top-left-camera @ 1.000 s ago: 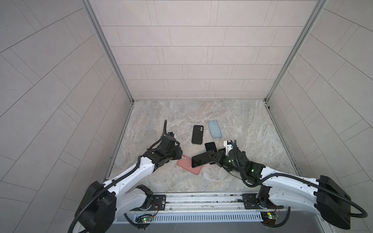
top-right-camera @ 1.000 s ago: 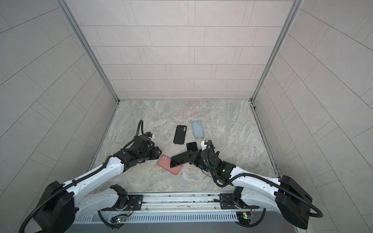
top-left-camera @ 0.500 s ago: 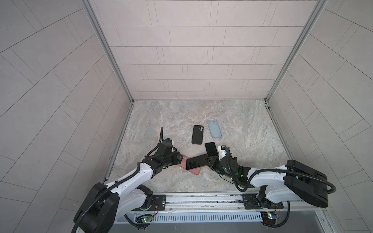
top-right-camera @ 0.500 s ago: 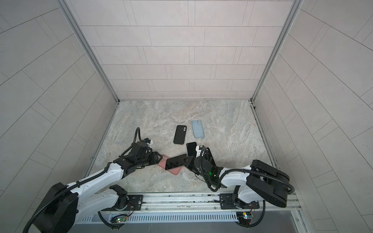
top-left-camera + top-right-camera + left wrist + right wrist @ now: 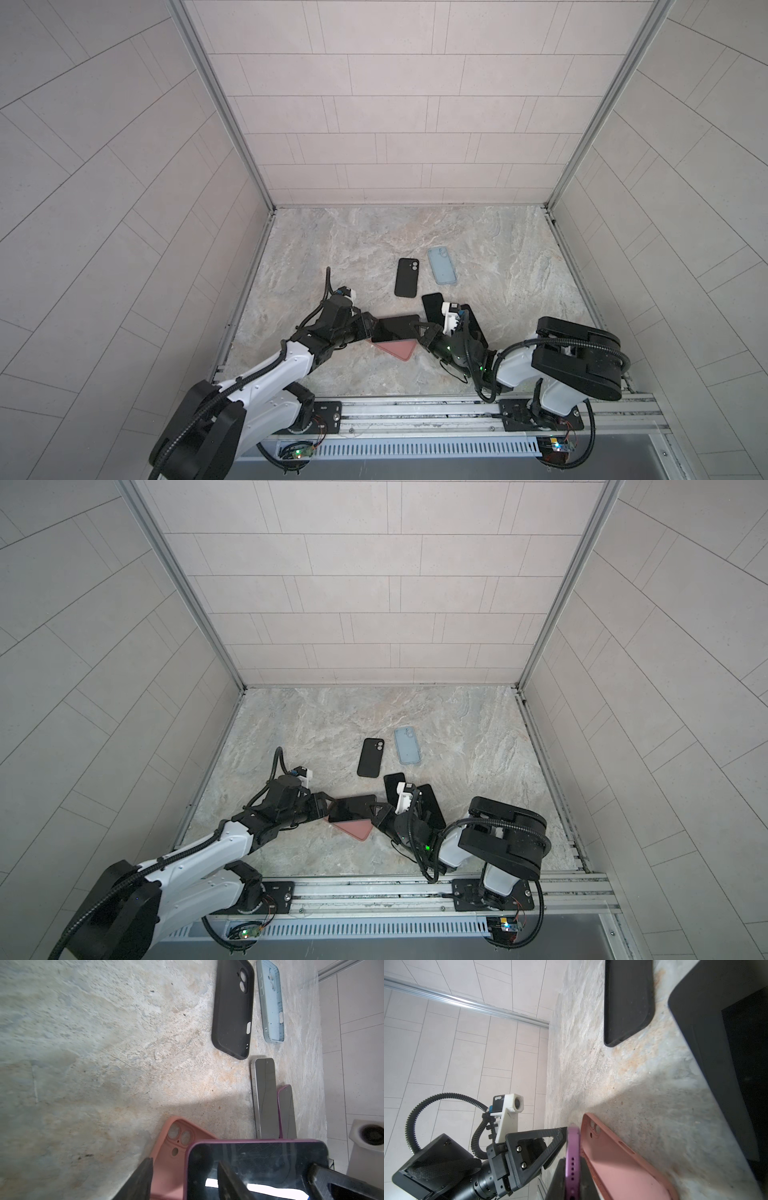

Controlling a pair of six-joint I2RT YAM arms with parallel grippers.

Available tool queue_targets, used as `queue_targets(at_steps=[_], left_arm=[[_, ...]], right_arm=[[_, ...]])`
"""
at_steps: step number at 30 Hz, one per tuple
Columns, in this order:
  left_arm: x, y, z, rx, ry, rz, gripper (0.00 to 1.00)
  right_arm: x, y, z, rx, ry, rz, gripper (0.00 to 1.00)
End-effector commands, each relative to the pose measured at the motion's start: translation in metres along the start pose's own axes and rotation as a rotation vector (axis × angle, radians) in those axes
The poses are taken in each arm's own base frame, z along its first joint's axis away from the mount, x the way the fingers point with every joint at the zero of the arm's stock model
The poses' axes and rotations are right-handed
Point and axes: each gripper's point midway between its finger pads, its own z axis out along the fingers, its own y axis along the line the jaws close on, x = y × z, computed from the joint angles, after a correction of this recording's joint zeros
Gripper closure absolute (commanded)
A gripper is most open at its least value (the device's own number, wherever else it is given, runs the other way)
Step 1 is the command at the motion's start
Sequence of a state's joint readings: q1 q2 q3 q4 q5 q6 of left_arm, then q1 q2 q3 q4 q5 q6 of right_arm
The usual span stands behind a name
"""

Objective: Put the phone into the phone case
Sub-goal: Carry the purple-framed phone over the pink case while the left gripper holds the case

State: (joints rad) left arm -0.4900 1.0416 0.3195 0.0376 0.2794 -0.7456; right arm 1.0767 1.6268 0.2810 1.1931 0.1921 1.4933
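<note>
Since 1 second ago the phone (image 5: 395,328) sits further left. Then it hung over the right end of the pink case (image 5: 397,350); now it covers most of it and its left end reaches the left gripper (image 5: 368,330). The right arm is folded closer to its base. The left gripper's jaws stand wider than then, part open, with 1 finger (image 5: 228,1184) over the screen and 1 off the phone's edge. Whether they touch the phone I cannot tell. The right gripper (image 5: 423,332) is clamped on the phone's right end, a finger (image 5: 558,1180) on each face. The black case (image 5: 406,277), blue case (image 5: 442,266) and 2 other phones (image 5: 432,305) lie where they lay.

The counter (image 5: 374,241) is marbled grey-beige stone. Pale tiled walls (image 5: 395,104) close it in on 3 sides, with metal strips in the corners. A metal rail (image 5: 415,409) along the front carries both arm bases.

In both top views the phone's long axis runs left to right, screen up. The end with the speaker holes is in the right gripper. The phone hangs over the pink case, not seated in it; whether the two touch I cannot tell. The pink case lies on the counter, open side up, its long axis slanting from far left to near right. Its camera cut-out end is by the left gripper, so the 2 are not lined up.
</note>
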Motion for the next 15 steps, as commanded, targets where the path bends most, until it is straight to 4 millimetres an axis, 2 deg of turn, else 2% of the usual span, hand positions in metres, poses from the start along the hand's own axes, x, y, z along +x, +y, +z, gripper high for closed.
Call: queue_targets(at_steps=[1,7,12,15], left_arm=[[-0.006,0.005,0.001,-0.017,-0.035,-0.011,0.43],[-0.008,0.004,0.006,-0.010,-0.033,-0.019,0.42],[-0.006,0.004,0.011,-0.001,-0.017,-0.032,0.42],[-0.003,0.005,0.014,-0.003,-0.001,-0.032,0.42]], right_arm=[[-0.010,0.018,-0.005,-0.049,-0.052,0.031,1.00],[-0.009,0.007,-0.009,0.025,-0.060,0.029,1.00],[-0.006,-0.017,-0.017,0.160,-0.047,0.030,1.00],[-0.007,-0.023,-0.025,0.219,-0.054,0.008,1.00]])
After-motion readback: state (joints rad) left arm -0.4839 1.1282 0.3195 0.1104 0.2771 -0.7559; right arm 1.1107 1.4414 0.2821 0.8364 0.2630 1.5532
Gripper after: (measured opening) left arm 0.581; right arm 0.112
